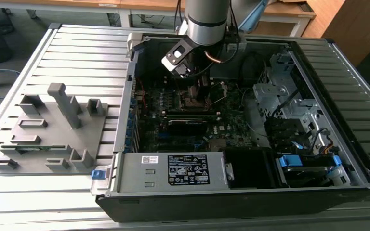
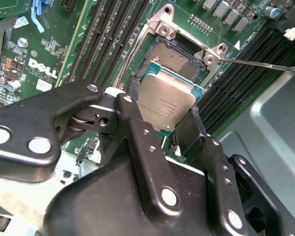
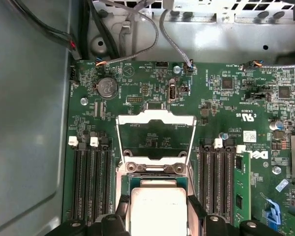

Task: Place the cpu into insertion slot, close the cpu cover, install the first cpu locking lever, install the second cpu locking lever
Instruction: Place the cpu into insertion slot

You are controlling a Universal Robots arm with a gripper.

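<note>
Upper centre of the exterior view: pincer [image 1: 198, 91] pinching the square cpu [image 2: 166, 105] by opposite edges, grey top up, over the slot [image 2: 179, 56]; cover [image 3: 155, 116] swung open.

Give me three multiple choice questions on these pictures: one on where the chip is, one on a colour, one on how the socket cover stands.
1. Where is the cpu?
A. On the grey rack outside the case.
B. Between the fingers of the gripper, at the insertion slot.
C. On the power supply box.

2. What colour is the circuit board round the slot?
A. Red.
B. White.
C. Green.

3. How does the cpu cover stand?
A. Folded back, open.
B. Shut over the cpu.
C. Lying outside the case.

Answers:
1 B: both wrist views show the fingers clamping the cpu over the slot.
2 C: the board is green in both wrist views.
3 A: in the first wrist view the frame lies swung away from the slot.
</note>
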